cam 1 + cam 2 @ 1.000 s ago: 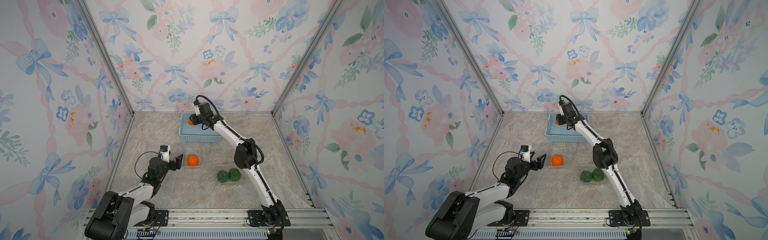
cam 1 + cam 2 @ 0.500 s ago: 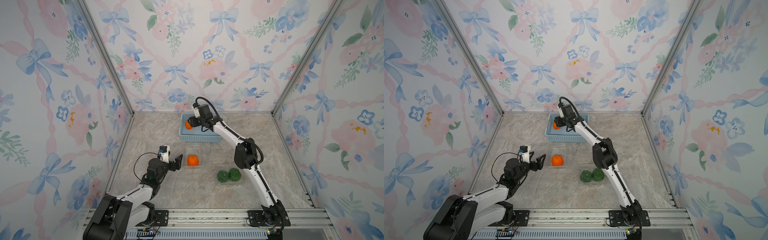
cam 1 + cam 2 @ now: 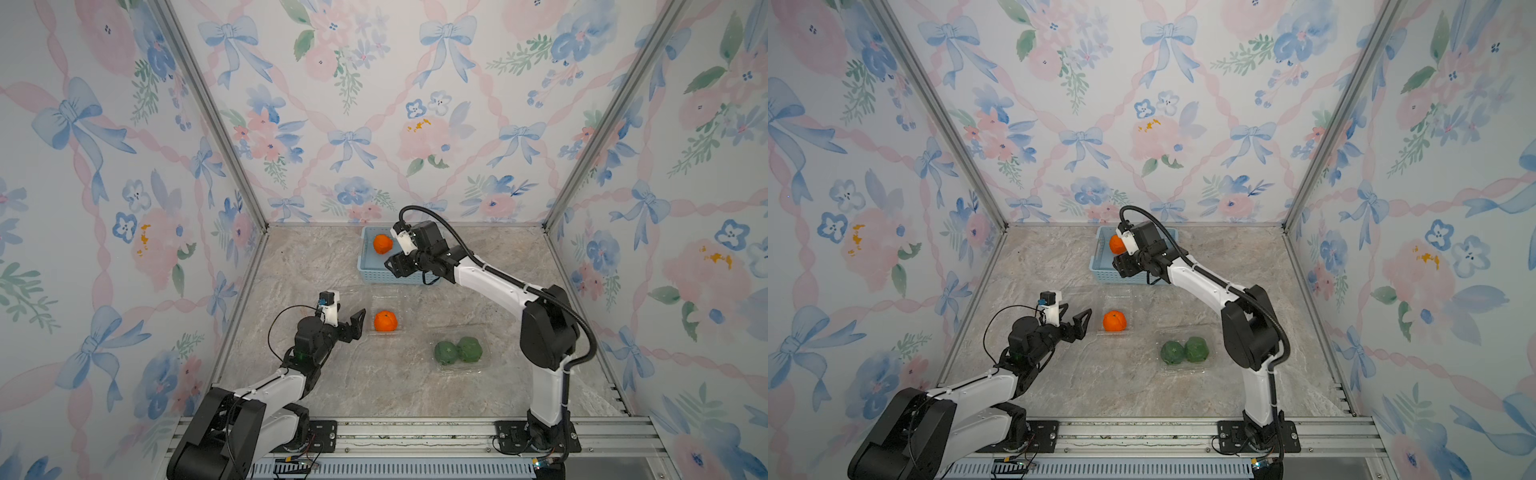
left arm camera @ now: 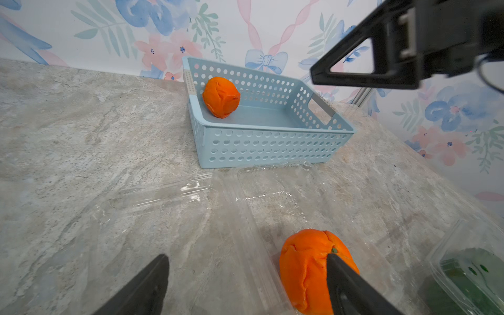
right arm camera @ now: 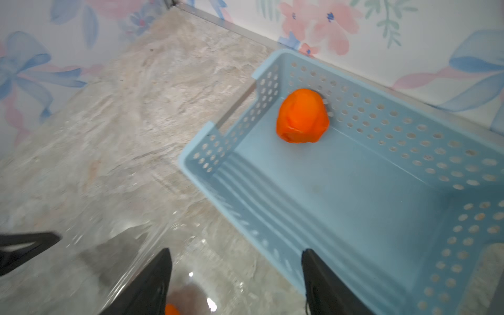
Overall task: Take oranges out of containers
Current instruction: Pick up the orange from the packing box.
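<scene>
One orange (image 3: 382, 243) (image 5: 302, 120) lies loose in the far left corner of the light-blue basket (image 3: 365, 275). My right gripper (image 3: 390, 264) (image 5: 236, 252) hovers open and empty over the basket's near edge, apart from that fruit. A second orange (image 3: 385, 321) (image 4: 313, 270) sits in the clear container (image 3: 384, 297) at mid-table. My left gripper (image 3: 351, 311) (image 4: 246, 257) stands open just left of it, one finger in front of the fruit in the left wrist view. Two dark green oranges (image 3: 446, 351) (image 3: 469, 347) rest side by side in the other clear container (image 3: 461, 370).
The basket (image 4: 272, 147) stands against the back wall, its front touching the clear container (image 4: 272, 188). Patterned walls close in the left, right and back. An aluminium rail (image 3: 415, 428) with both arm bases runs along the front edge.
My right gripper opened and let go of the orange, which now lies in the basket. The gripper drew back toward the basket's front. The left arm barely moved.
</scene>
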Controlling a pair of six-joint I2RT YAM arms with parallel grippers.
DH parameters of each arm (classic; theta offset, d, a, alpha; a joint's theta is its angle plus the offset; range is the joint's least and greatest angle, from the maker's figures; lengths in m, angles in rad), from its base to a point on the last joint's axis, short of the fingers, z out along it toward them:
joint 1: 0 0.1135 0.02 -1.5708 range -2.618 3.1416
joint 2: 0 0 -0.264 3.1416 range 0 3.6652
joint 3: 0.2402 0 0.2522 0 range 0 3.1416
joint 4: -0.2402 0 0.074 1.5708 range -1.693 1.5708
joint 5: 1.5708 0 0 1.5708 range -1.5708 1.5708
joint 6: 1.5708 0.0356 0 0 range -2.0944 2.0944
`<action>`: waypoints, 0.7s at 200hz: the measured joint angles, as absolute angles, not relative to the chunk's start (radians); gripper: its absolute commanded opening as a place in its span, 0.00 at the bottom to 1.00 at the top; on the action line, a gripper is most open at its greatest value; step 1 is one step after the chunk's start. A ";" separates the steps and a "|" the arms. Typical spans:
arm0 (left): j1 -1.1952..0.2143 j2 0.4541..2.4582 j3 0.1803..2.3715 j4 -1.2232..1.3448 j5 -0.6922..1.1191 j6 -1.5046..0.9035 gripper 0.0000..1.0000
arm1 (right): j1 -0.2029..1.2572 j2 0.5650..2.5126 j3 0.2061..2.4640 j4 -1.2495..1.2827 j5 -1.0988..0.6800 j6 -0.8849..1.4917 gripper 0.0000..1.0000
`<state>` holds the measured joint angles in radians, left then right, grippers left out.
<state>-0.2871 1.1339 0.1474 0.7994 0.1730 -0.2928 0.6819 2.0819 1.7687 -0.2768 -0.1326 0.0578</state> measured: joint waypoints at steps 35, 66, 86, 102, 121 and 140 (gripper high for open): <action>-0.287 1.143 0.148 0.800 0.173 -0.293 0.91 | 0.757 2.002 1.564 -0.239 -0.177 0.052 0.83; -0.287 1.154 0.148 0.799 0.173 -0.293 0.91 | 0.780 2.032 1.501 -0.261 -0.193 0.051 0.86; -0.286 1.154 0.148 0.800 0.173 -0.293 0.91 | 0.786 2.038 1.500 -0.265 -0.204 0.051 0.88; -0.286 1.153 0.148 0.800 0.173 -0.293 0.91 | 0.790 2.039 1.500 -0.261 -0.214 0.052 0.89; -0.285 1.151 0.148 0.800 0.174 -0.293 0.91 | 0.803 2.041 1.499 -0.252 -0.225 0.057 0.90; -0.280 1.145 0.148 0.800 0.176 -0.293 0.91 | 0.820 2.046 1.499 -0.247 -0.231 0.059 0.90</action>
